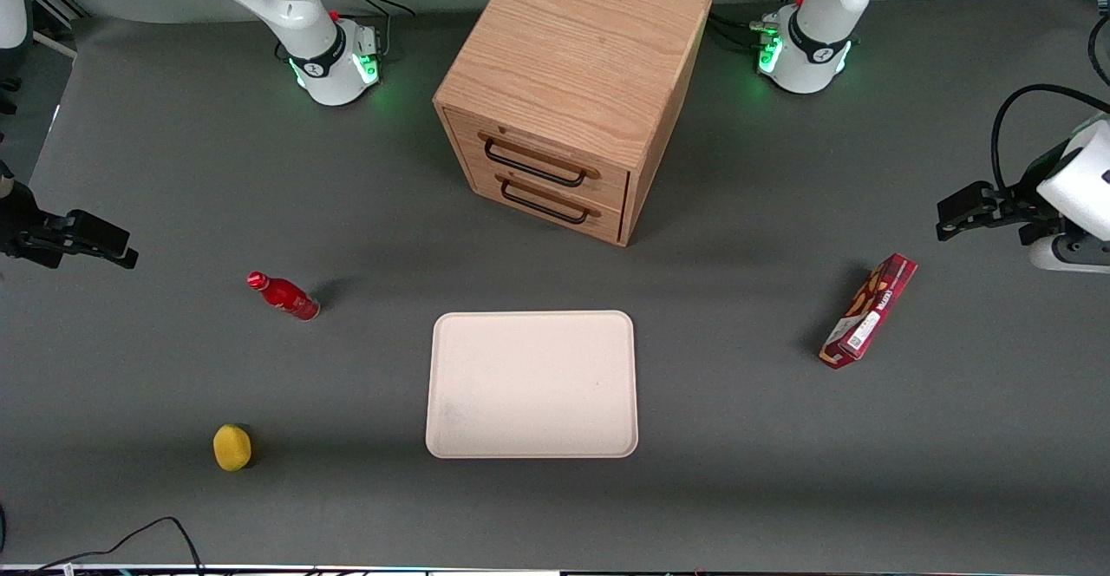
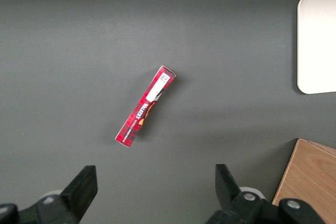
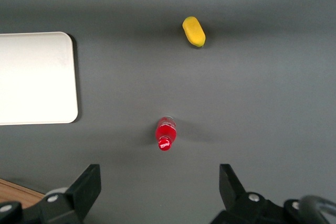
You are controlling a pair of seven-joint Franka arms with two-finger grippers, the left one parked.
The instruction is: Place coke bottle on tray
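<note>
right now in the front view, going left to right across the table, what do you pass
gripper → yellow lemon-like object → coke bottle → tray → red snack box

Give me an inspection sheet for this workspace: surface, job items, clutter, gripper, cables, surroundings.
Surface: dark grey table, no spills seen.
Bottle: red, standing on the table toward the working arm's end, apart from the tray.
Tray: pale, nothing on it, in front of the cabinet.
Clutter: yellow lemon nearer the front camera than the bottle; red snack box toward the parked arm's end; wooden cabinet, both drawers shut.
Gripper: open, holding nothing, above the table at the working arm's end, clear of the bottle.
Cables: black cable at the table edge nearest the camera; cables at the arm bases.
Surroundings: grey wall behind the table.
</note>
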